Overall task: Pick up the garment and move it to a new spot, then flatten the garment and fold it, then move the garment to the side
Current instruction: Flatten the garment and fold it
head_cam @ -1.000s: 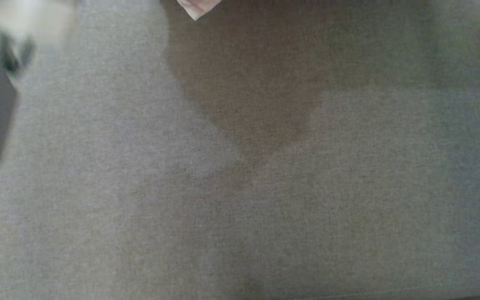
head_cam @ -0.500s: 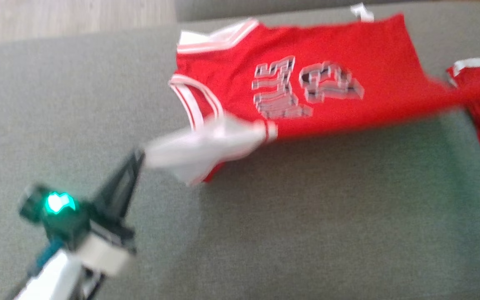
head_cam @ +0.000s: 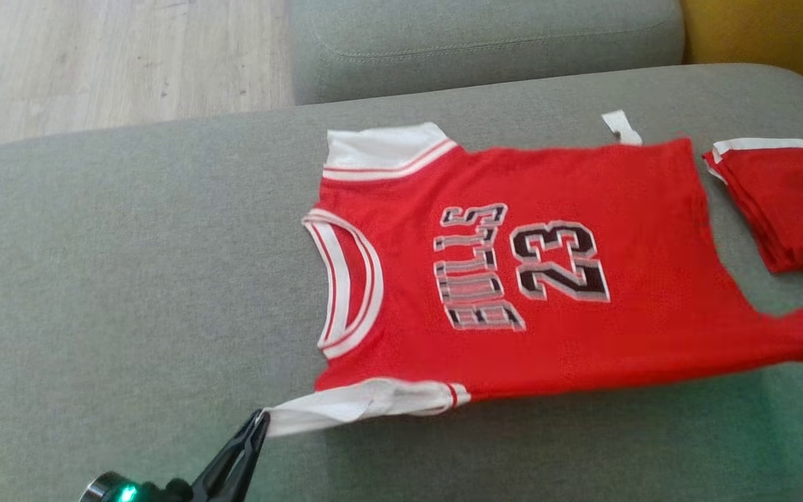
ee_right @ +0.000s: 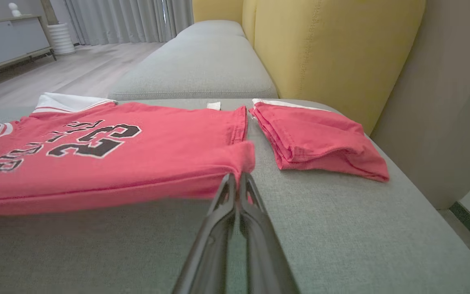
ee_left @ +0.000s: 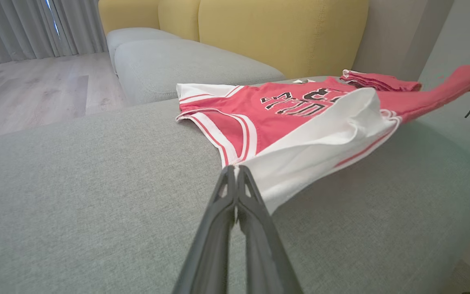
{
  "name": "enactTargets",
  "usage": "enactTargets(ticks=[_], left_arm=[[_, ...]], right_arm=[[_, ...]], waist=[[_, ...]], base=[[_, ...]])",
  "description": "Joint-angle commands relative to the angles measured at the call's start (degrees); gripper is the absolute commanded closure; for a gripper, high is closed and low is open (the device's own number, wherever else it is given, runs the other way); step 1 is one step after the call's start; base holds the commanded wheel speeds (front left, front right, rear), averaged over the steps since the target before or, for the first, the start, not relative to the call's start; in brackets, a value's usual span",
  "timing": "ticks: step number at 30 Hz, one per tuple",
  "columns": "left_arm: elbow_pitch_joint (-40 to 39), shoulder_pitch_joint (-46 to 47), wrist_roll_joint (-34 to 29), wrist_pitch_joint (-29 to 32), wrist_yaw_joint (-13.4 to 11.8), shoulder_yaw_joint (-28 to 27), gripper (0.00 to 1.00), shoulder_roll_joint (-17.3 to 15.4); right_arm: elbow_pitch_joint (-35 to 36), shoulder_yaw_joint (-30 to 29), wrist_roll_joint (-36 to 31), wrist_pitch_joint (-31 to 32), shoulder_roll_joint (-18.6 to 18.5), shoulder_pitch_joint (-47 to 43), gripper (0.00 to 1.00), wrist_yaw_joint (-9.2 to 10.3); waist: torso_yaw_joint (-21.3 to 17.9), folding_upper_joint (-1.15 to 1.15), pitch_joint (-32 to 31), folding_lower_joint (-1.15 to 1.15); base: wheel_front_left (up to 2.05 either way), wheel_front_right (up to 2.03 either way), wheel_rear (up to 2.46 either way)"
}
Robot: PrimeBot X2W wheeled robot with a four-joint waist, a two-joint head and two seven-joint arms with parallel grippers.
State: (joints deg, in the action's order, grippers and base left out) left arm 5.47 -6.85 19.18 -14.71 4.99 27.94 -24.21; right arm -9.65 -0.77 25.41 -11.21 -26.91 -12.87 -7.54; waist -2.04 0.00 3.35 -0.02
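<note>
A: Red jersey (head_cam: 638, 209) laid out on the grey sofa cushion (head_cam: 129, 279), long axis running left to right in the head view. Neckline points to the robot's left, hem to its right.

B: So the "23" and the lettering read sideways from up here. The red fabric looks like a fine mesh, with white trim striped in red at collar and armholes.

A: Left claw (head_cam: 258, 422), fingers pressed together, pinching the white shoulder corner on the near side. Right claw (ee_right: 237, 177) is clamped the same way on the near hem corner.

B: And that near edge is up off the cushion, drawn into a straight line between the two. The far edge lies flat on the woven upholstery.

A: Small white tag (head_cam: 621, 127) pokes out at the far hem corner. Just beside the hem sits a folded red garment (head_cam: 785, 209), a tidy rectangle, with a narrow strip of cushion between.

B: Yellow backrest (ee_right: 333, 49) behind it, pale wood floor (head_cam: 95, 63) beyond the sofa.
</note>
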Motion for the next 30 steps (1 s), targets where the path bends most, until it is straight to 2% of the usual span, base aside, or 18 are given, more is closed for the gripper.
enactTargets(ticks=[1,7,19,30], left_arm=[[-1.8,2.3,-0.1,-0.3,-0.2,-3.1,1.00,-0.4],[-0.6,5.8,-1.3,-0.3,0.6,-3.6,1.00,0.8],[7.6,22.6,-4.3,-0.3,2.2,-0.4,1.00,2.6],[12.8,34.5,-5.3,-0.3,2.5,2.2,1.00,3.5]], right_arm=[[2.3,-1.0,-1.1,0.3,-1.4,0.6,1.00,0.05],[1.9,-3.0,-2.2,3.0,0.9,1.3,1.00,0.05],[-3.1,-3.8,-5.1,7.7,4.2,11.7,1.00,0.05],[-6.9,-3.2,-7.8,7.8,6.6,19.8,1.00,0.05]], waist=[[0.0,0.00,0.1,0.02],[0.4,0.00,1.7,0.02],[0.5,0.00,8.0,0.02],[0.4,0.00,12.7,0.02]], base=[[0.00,0.00,0.00],[0.00,0.00,0.00],[0.00,0.00,0.00],[0.00,0.00,0.00]])
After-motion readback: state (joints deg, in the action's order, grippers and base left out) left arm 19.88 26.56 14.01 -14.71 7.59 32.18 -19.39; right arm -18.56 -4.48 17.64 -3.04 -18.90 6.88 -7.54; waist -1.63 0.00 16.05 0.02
